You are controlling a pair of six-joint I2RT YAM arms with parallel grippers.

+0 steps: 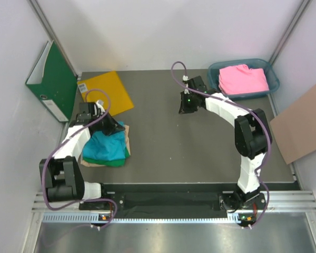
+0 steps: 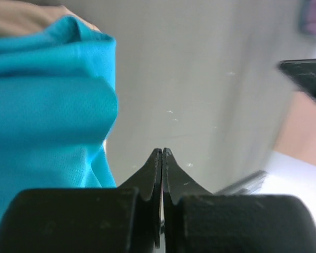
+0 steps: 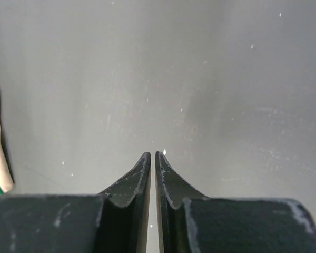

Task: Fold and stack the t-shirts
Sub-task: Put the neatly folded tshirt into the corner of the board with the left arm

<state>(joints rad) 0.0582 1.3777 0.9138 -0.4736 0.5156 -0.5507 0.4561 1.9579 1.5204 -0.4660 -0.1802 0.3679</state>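
Left gripper (image 2: 162, 153) and right gripper (image 3: 152, 155) are closed, empty; blue shirt (image 1: 104, 146) is stacked at 9 o'clock; pink shirt (image 1: 242, 79), 2 o'clock, is best gripped by an edge

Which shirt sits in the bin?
The pink t-shirt, in the blue bin far right; the turquoise t-shirt lies on the green t-shirt at left.

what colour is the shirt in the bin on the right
Bright pink; the shirt shows best in the top external view.
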